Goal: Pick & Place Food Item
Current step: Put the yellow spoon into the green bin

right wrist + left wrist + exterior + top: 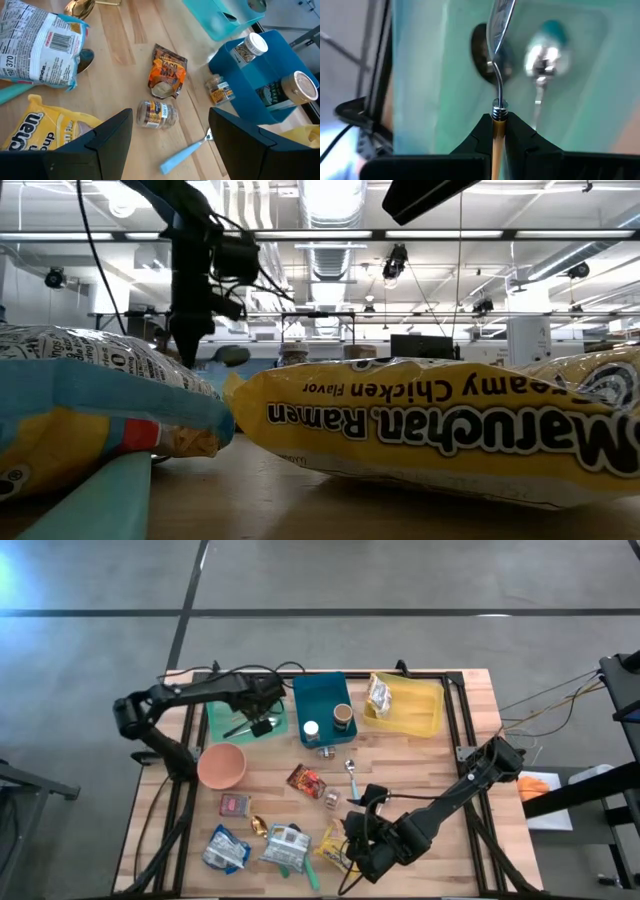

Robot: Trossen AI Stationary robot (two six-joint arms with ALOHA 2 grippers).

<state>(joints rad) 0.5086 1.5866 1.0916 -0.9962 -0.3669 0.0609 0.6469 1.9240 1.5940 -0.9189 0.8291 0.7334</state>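
My left gripper (499,122) is shut on a metal spoon (498,30) with a gold handle, above the green tray (225,715) at the far left. A second spoon (542,57) lies in that tray. My right gripper (170,145) hangs open over the table's near middle. Below it on the wood lie a small jar (156,114), a taco seasoning packet (167,72) and a blue-handled utensil (182,155). A yellow ramen packet (45,130) lies beside its left finger. My left gripper pinches the spoon's gold handle (498,142) between its two fingers, just behind the metal collar. The fingers come steeply from above and lie along the handle. The spoon's bowl sticks out beyond the fingertips over the green tray; whether it touches the tray I cannot tell.
A teal bin (322,690) with jars stands at the far middle, and a yellow tray (415,710) with a packet sits to its right. A pink bowl (221,765) stands near the green tray. Several snack bags (285,845) crowd the near edge.
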